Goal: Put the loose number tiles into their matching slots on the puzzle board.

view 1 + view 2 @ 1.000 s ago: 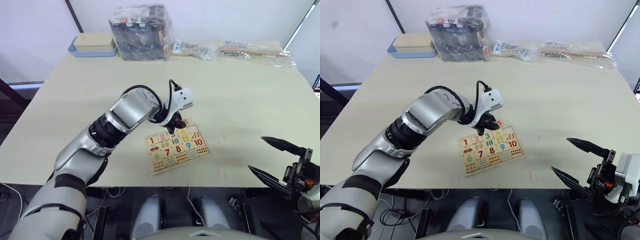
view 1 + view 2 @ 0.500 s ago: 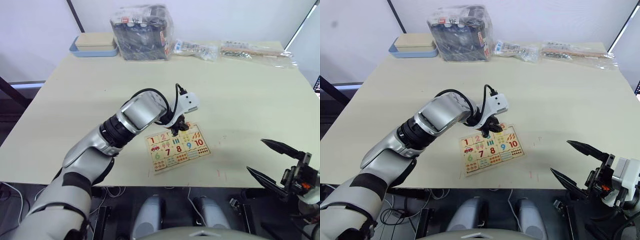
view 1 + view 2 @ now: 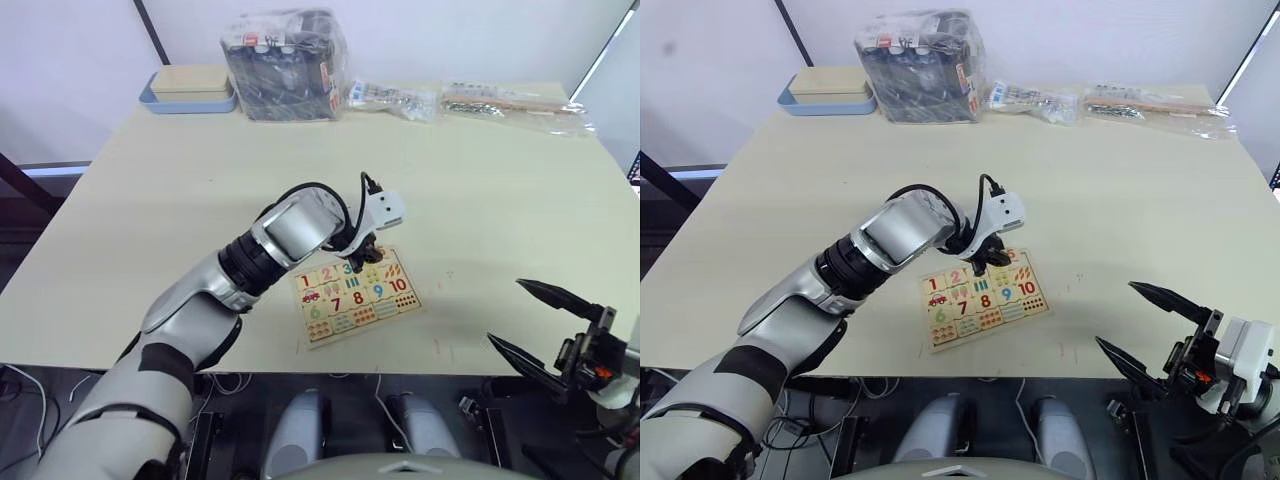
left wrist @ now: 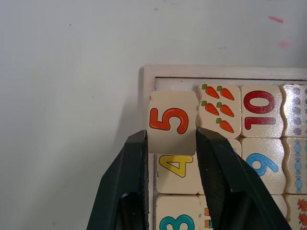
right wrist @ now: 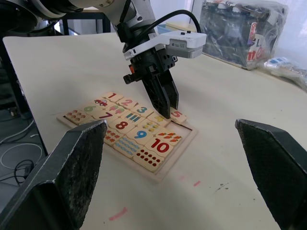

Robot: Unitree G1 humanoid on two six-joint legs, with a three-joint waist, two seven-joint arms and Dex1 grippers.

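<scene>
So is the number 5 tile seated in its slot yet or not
Not yet. The 5 tile sits tilted over the corner slot, overlapping the 4 tile, clamped between the left gripper fingers, at the puzzle board end.

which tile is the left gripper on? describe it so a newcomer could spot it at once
Start at the puzzle board near the table's front edge, then go to its top row's far-right corner. There the left gripper pinches a small light-wood tile between its black fingers. It bears an orange-red 5, next to the yellow 4.
</scene>
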